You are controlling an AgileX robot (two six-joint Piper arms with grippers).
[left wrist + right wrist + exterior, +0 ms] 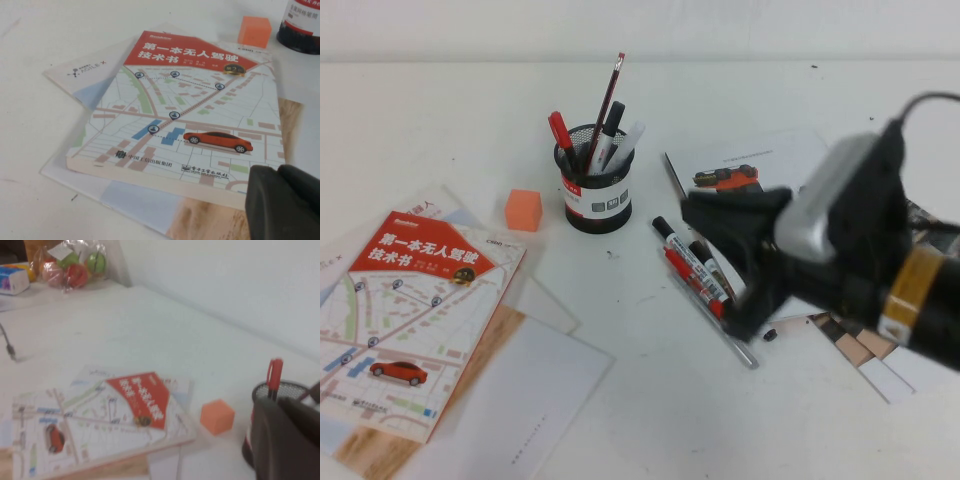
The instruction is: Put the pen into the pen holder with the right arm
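The pen holder is a black mesh cup with a white label band, standing mid-table. The pen, red-capped with a dark barrel, stands in it among several other pens. In the right wrist view its red cap sticks up above the holder's rim. My right gripper hovers to the right of the holder, above the loose pens, pointing at the cup. Its fingers are shut and hold nothing. My left gripper is shut and empty over the near corner of a book.
Under my right gripper lie a white black-capped marker, an all-red pen and a silver pen. An orange cube sits left of the holder. The book, loose papers and a booklet lie around.
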